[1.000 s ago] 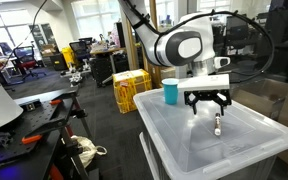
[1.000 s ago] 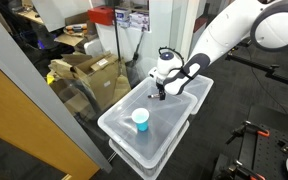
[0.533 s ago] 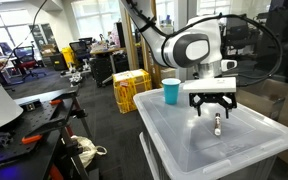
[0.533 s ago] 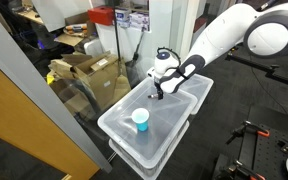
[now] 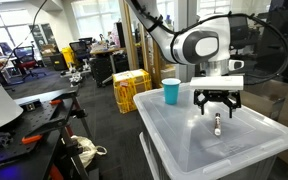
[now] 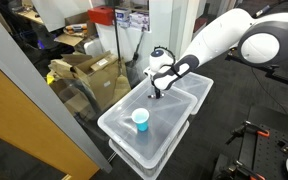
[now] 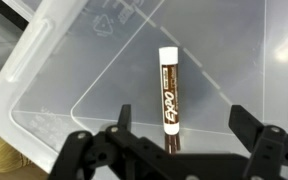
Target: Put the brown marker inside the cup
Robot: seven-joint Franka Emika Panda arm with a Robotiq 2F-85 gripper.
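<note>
The brown marker [image 7: 169, 96], dark with a pale end and white label, lies flat on the clear plastic bin lid [image 7: 74, 70]; it also shows in an exterior view [image 5: 217, 126]. My gripper [image 7: 179, 140] is open and hovers just above it, fingers spread either side of the marker's near end, touching nothing. In both exterior views the gripper [image 5: 217, 104] [image 6: 158, 92] hangs over the lid. The blue cup [image 5: 171, 91] [image 6: 140, 119] stands upright on the lid, apart from the marker.
The clear bin [image 5: 199, 150] sits on another bin [image 6: 144, 155]. A yellow crate [image 5: 131, 90] stands on the floor behind. Cardboard boxes [image 6: 89, 72] and a glass panel [image 6: 24, 90] flank the bin. Office desks and chairs are far back.
My gripper has shifted sideways over the lid and lowered slightly, staying open. The marker and cup have not moved.
</note>
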